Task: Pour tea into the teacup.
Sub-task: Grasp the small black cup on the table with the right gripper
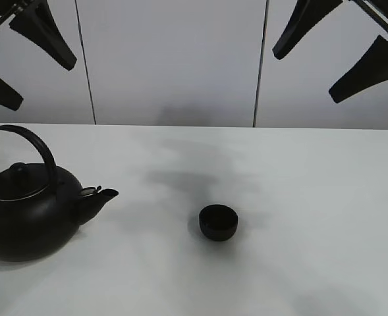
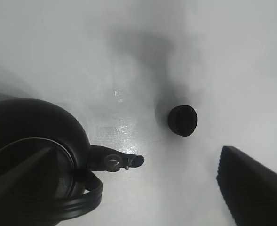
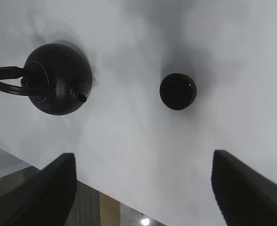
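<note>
The small matte-black teacup (image 1: 218, 222) stands upright near the middle of the white table (image 1: 325, 197). To its left sits the big round black teapot (image 1: 22, 210), arched handle up and spout (image 1: 101, 195) aimed toward the cup. Both grippers hang high above the table and touch nothing. My left gripper (image 1: 22, 59) is open above the teapot, and my right gripper (image 1: 338, 49) is open at the upper right. The left wrist view looks down on the teapot (image 2: 35, 155) and the teacup (image 2: 183, 120). In the right wrist view the teapot (image 3: 58, 80) and the teacup (image 3: 177, 91) lie beyond the spread fingers (image 3: 241, 188).
A white panelled wall (image 1: 174, 59) rises behind the table's far edge. The right wrist view shows the table's edge (image 3: 82, 181) with floor beyond it. Only the teapot and the cup stand on the table.
</note>
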